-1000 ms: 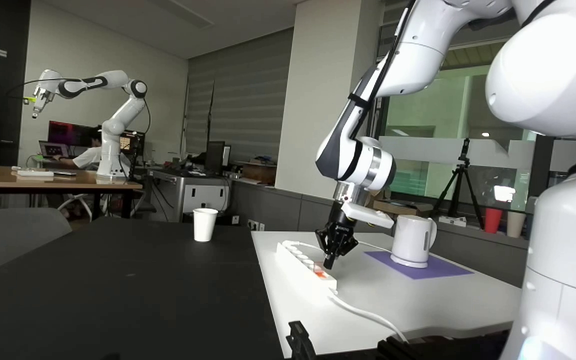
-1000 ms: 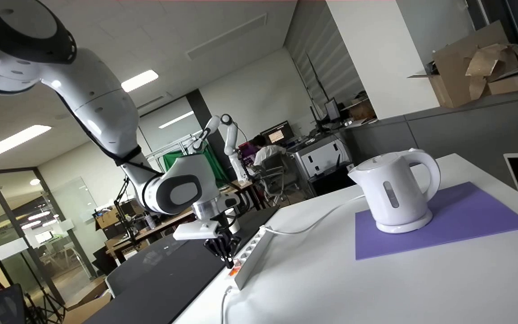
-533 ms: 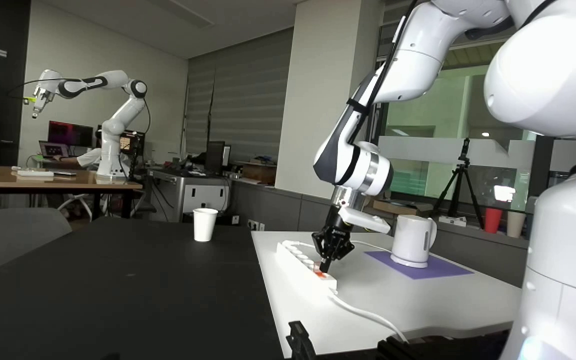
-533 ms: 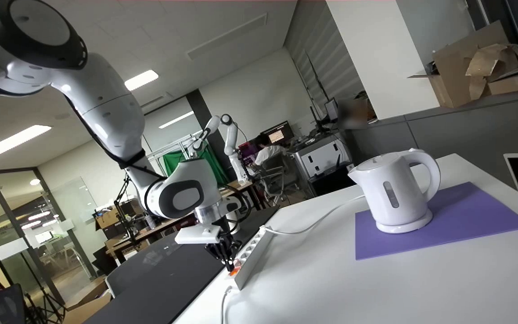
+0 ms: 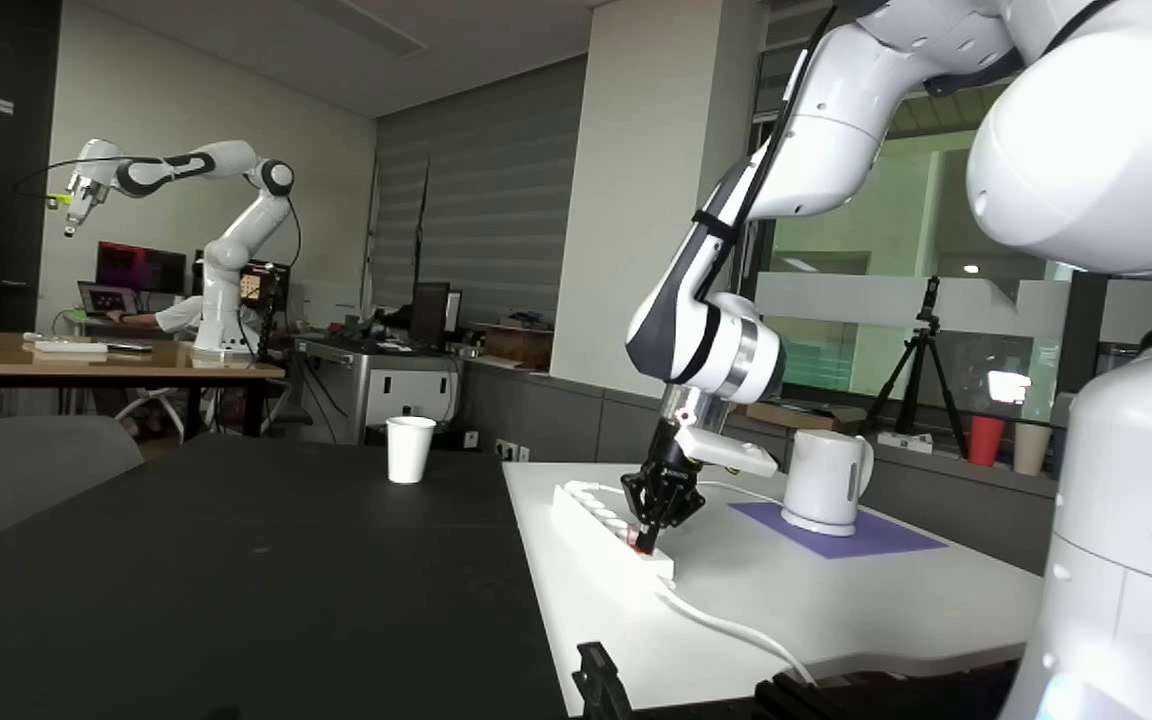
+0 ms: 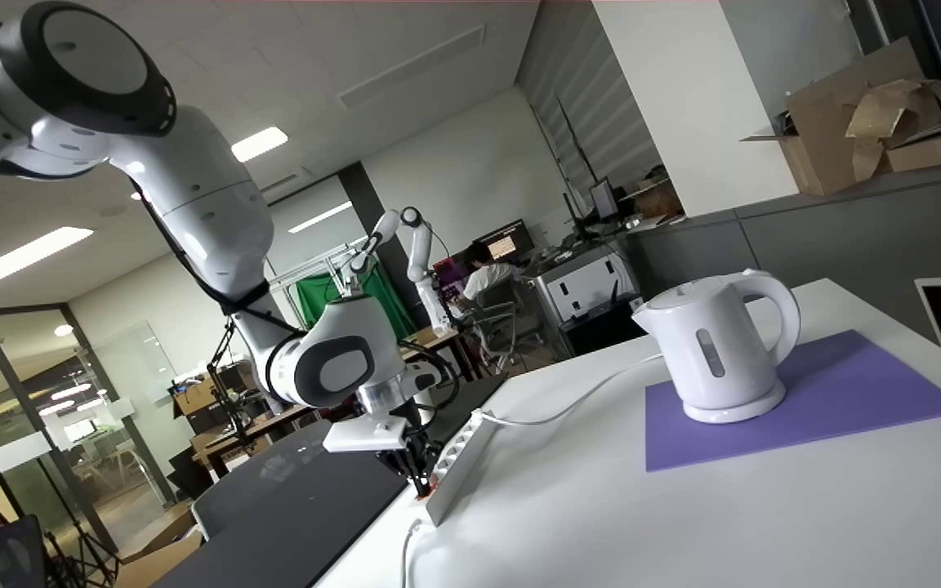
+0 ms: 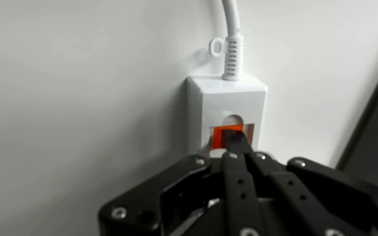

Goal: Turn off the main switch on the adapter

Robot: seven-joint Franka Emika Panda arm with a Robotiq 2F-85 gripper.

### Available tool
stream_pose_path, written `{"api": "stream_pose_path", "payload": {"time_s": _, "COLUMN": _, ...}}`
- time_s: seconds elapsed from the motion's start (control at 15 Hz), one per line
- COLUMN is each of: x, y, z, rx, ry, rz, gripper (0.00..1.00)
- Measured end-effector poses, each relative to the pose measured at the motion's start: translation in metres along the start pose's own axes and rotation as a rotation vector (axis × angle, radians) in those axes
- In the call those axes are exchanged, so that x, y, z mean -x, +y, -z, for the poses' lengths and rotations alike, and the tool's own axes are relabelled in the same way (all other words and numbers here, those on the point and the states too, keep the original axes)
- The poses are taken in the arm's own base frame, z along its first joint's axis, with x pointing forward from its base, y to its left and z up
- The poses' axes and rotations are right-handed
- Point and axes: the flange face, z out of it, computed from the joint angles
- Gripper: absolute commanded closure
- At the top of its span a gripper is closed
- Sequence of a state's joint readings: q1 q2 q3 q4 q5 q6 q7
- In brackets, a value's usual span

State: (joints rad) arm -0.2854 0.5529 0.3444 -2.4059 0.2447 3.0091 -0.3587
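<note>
The adapter (image 5: 602,540) is a long white power strip on the white table. It shows in both exterior views (image 6: 462,478), and its cable end (image 7: 233,102) shows in the wrist view. The main switch (image 7: 217,139) is an orange-red rocker near the cable end. A little of the switch shows beside my fingertip in an exterior view (image 5: 633,544). My gripper (image 5: 645,544) points down with its fingers together, holding nothing. In the wrist view its tips (image 7: 236,135) cover the right part of the switch. They look to be at its surface; I cannot tell how hard they press.
A white kettle (image 6: 707,351) stands on a purple mat (image 6: 854,408) on the same table. A white cable (image 5: 736,628) trails from the strip's switch end. A black table (image 5: 236,560) adjoins, with a white paper cup (image 5: 409,450) on it.
My gripper has moved down and toward the strip's switch end. Its tips were above and beside the switch and are now over it. The strip and kettle have not moved.
</note>
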Motion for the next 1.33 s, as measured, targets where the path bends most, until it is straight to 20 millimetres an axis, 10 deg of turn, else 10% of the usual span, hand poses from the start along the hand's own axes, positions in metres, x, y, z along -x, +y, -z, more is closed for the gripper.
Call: {"api": "stream_pose_path", "payload": {"time_s": 1.33, "x": 0.002, "y": -0.047, "z": -0.008, "rx": 0.244, "ry": 0.042, "rz": 0.215, "gripper": 1.0}}
